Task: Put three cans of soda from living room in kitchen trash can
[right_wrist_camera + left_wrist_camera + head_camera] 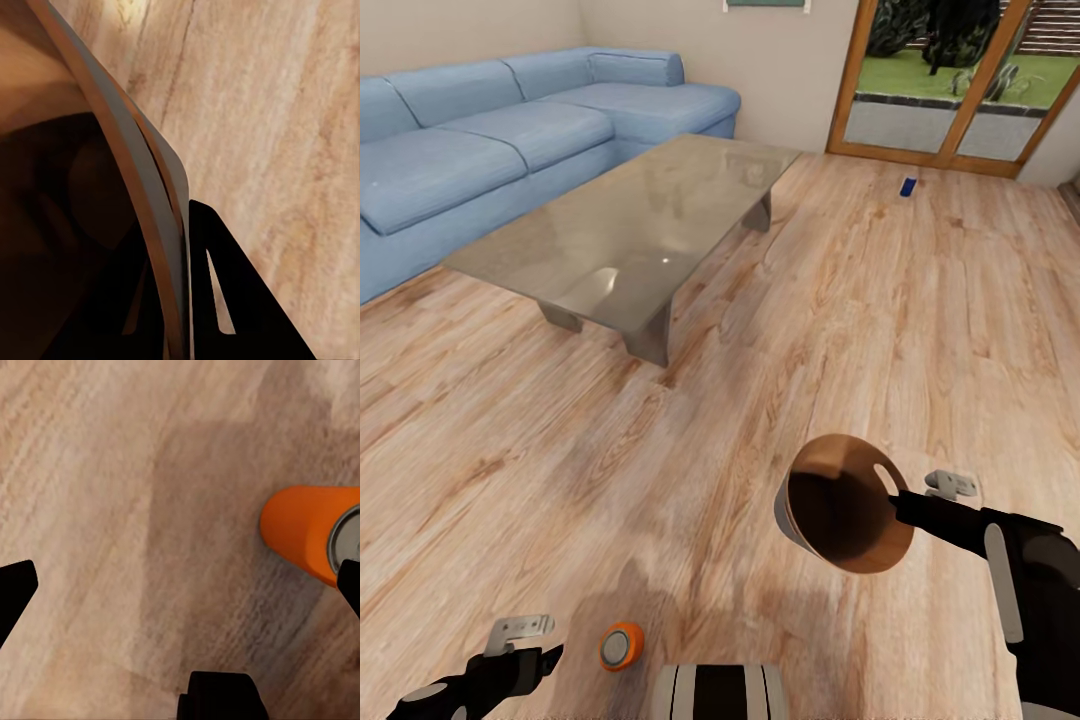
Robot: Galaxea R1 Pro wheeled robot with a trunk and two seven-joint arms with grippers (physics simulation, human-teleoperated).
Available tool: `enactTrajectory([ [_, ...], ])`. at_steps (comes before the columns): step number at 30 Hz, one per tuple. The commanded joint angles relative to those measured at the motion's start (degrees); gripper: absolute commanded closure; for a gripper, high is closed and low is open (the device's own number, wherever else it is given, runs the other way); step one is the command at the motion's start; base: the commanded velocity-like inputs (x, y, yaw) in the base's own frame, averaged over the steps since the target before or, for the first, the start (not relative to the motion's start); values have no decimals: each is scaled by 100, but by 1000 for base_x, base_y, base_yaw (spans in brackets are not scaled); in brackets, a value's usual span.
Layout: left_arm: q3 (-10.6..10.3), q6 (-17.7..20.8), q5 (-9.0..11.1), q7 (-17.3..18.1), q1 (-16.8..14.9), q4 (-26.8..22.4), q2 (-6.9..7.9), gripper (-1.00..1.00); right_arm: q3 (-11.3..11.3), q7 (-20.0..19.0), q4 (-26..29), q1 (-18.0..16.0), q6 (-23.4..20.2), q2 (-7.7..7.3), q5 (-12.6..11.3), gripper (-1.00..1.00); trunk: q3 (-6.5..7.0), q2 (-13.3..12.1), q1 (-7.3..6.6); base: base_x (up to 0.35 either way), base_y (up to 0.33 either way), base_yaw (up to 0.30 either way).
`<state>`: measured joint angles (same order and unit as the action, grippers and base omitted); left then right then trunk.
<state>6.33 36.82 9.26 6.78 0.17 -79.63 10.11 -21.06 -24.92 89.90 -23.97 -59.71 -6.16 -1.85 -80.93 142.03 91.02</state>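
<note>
in the head view the right gripper (900,497) sits at the lower right of the frame, its jaws pinched on the thin wall of the tash can (840,505) beside the oval hand-hole, so the brown bucket hangs tilted with its dark mouth facing the camera; the right wrist view shows one dark finger (225,300) outside the wall (127,150) and the other inside it. at the lower left the left gripper (525,645) hovers low over the plank floor (810,330) with its jaws spread wide and holding nothing; an orange can of soda (621,646) stands upright just beside it, near the bottom edge, and in the left wrist view that can (307,536) lies close by one fingertip (351,585). a dark blue can of soda (907,186) stands on the floor at the upper right, near the glass door (950,90), well apart from both arms. the shiny low desk (630,230) and blue sofa (510,130) fill the upper left.
</note>
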Motion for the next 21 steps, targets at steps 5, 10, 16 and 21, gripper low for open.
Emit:
enactTrajectory([
  [5, 0, 1, -3, -1, 0, 0, 1, -100, 6, 71, 2, 3, -29, -3, -175, 100, -47, 0, -1, 0, 0, 0],
  [10, -4, -16, -3, -1, 0, 0, 0, -100, 13, 127, 2, 0, -29, 0, -175, 100, -95, 0, -1, 0, 0, 0],
  [16, -5, -24, -3, -1, 0, -4, 0, -100, 5, 154, 13, -2, -29, -61, -174, 100, -152, 0, -1, 0, 0, 0],
  [21, -8, -28, -3, -1, 0, -18, 1, -100, 6, 159, 18, -3, -29, -70, -174, 100, -199, 0, -1, 0, 0, 0],
])
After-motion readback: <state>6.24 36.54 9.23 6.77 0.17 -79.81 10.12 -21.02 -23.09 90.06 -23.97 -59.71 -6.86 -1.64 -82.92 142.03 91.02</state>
